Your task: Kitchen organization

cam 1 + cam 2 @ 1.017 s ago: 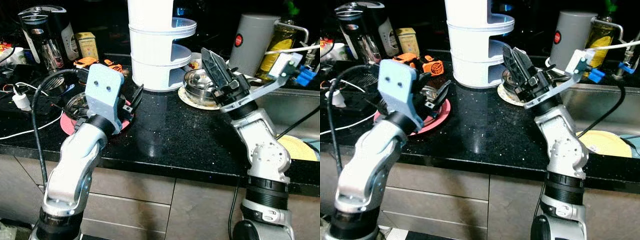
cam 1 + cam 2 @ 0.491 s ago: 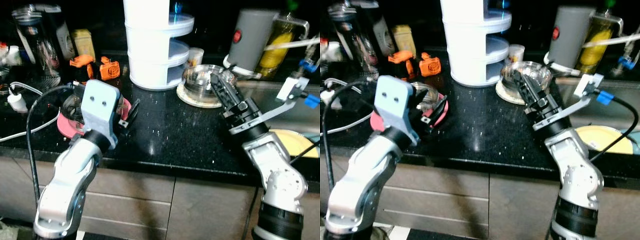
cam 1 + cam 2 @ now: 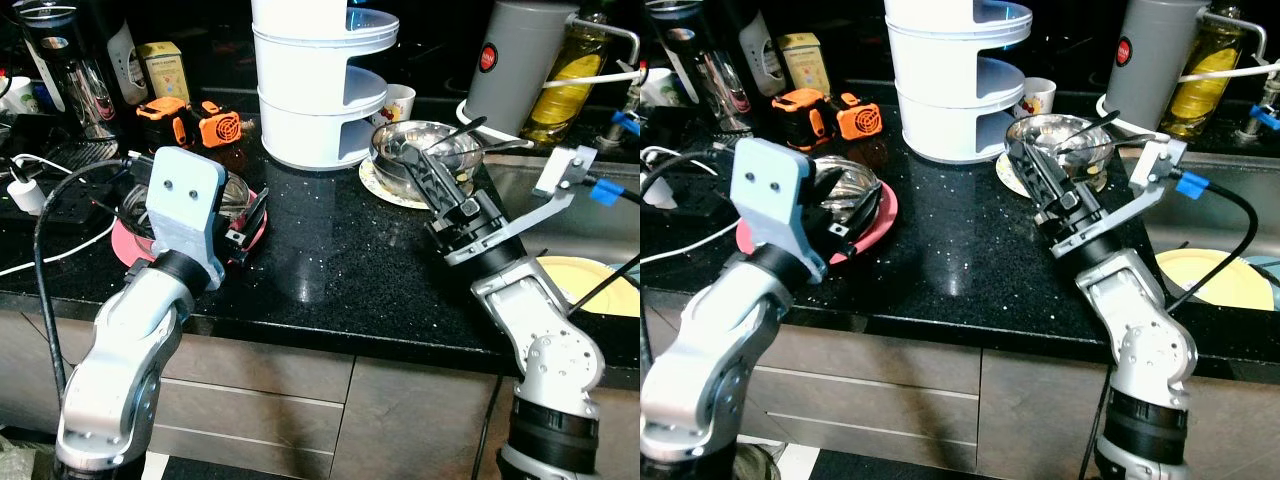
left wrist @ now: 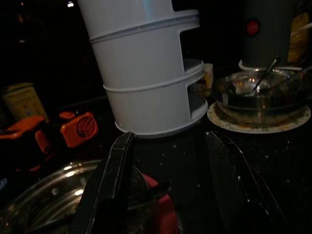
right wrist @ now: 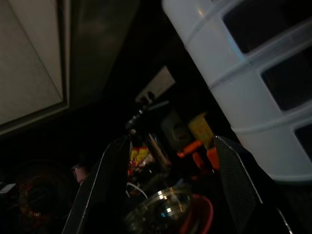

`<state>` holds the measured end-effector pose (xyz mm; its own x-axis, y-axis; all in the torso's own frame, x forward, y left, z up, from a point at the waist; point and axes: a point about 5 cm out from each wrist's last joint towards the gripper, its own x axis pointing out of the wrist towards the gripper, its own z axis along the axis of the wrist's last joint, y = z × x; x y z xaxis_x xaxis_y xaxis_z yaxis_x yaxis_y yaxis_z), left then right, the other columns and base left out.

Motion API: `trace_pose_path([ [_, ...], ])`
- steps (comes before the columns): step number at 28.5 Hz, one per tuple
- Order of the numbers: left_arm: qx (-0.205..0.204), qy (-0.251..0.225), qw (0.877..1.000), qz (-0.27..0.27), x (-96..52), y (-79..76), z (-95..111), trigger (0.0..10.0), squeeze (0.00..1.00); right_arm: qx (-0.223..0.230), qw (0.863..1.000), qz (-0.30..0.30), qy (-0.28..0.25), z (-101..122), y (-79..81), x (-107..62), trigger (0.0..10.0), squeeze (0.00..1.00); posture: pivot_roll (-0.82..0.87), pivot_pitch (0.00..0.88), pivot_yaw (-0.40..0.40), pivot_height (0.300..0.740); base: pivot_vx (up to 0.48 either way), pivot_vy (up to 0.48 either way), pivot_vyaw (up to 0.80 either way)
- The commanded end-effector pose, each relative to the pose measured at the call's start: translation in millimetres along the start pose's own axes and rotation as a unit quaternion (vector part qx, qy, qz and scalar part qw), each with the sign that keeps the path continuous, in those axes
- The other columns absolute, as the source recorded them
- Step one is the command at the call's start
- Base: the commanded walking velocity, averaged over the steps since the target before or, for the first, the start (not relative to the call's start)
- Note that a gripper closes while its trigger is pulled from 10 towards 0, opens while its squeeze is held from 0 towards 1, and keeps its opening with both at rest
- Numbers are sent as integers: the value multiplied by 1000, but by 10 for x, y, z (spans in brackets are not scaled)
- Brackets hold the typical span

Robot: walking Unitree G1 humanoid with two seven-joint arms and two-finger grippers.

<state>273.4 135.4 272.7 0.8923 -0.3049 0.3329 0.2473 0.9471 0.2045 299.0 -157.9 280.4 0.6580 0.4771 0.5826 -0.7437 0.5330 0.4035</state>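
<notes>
1. Left eye view puts both silver arms nearest, raised over the front edge of the black worktop [image 3: 330, 270], above grey drawer fronts.
2. On the robot's left, the left hand [image 3: 248, 215] hangs just over the red plate [image 3: 135, 245], its two black fingers spread apart with nothing between them.
3. A steel bowl [image 3: 845, 185] sits on that red plate, close beside the left hand's fingers.
4. On the right, the right hand [image 3: 428, 178] slopes up toward another steel bowl [image 3: 425, 150], fingers parted and holding nothing, their tips in the air short of the bowl.
5. That steel bowl rests on a patterned plate [image 3: 385, 190] and has utensils leaning in it.
6. A yellow plate [image 3: 590, 285] lies down in the sink to the right.
7. Behind the middle of the worktop rises a white tiered rack [image 3: 315, 90], with a small cup [image 3: 400, 100] just beside it.
8. Two orange gadgets [image 3: 195, 122] lie left of the rack.
9. Farther back left stand a coffee maker [image 3: 70, 60] and a yellow tin [image 3: 165, 70].
10. Farther back right stand a grey kettle [image 3: 520, 60] and an oil bottle [image 3: 575, 80].
</notes>
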Motion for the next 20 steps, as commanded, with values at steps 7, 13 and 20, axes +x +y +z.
trace_pose_path([
  [7,11,-46,999,5,223,31,109,10000,0,-15,999,38,-33,125,5,189,10000,0,-4,0,-9,740,0,0,0],
  [13,2,-38,999,1,161,-24,75,10000,0,-19,999,26,-12,81,-1,125,10000,0,-7,0,-13,740,0,0,0],
  [20,-7,0,1000,2,-29,-32,-3,10000,0,1,1000,-1,18,-24,27,-14,10000,0,-3,47,-18,740,0,0,0],
])
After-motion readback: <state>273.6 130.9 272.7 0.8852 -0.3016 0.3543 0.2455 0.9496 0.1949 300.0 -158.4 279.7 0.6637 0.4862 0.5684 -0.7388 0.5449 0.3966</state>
